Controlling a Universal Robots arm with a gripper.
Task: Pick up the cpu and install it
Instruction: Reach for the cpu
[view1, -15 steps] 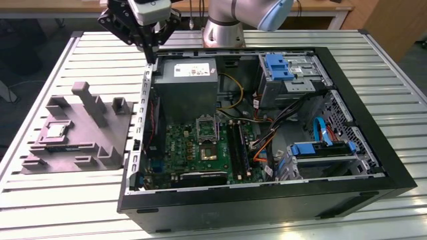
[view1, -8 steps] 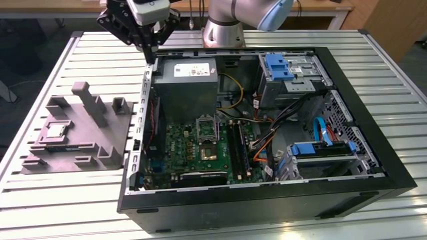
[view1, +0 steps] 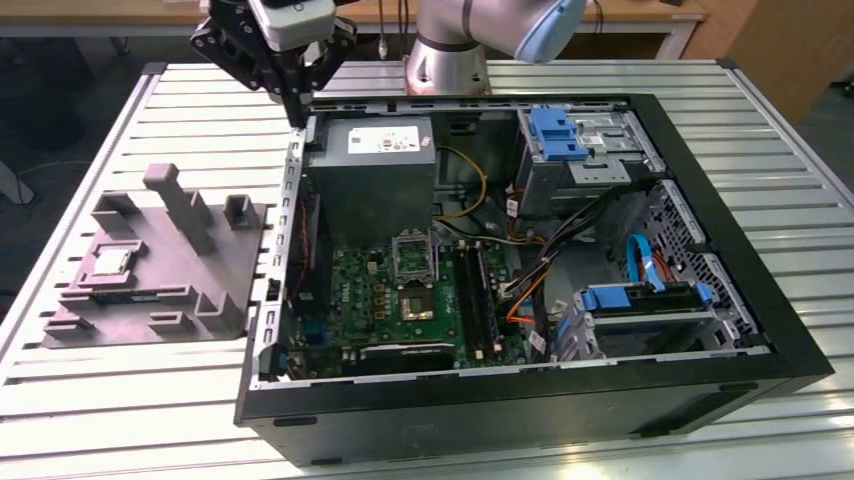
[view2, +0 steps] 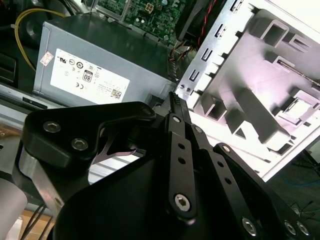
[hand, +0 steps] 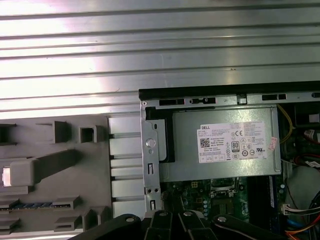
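Note:
The cpu is a small silvery square lying flat in a pocket of the grey holder block, on the table at the exterior view's left of the computer case. My gripper hangs high over the case's back corner nearest the holder block, well away from the cpu. Its fingers meet at a point with nothing between them, as the second wrist view also shows for the gripper. The dark metal-framed socket lies on the green motherboard inside the case. The holder block is in both wrist views.
A big grey box with a white label fills the case's back corner under the gripper. Drive cages with blue latches and loose cables crowd the case's other side. The slatted metal table runs around the case.

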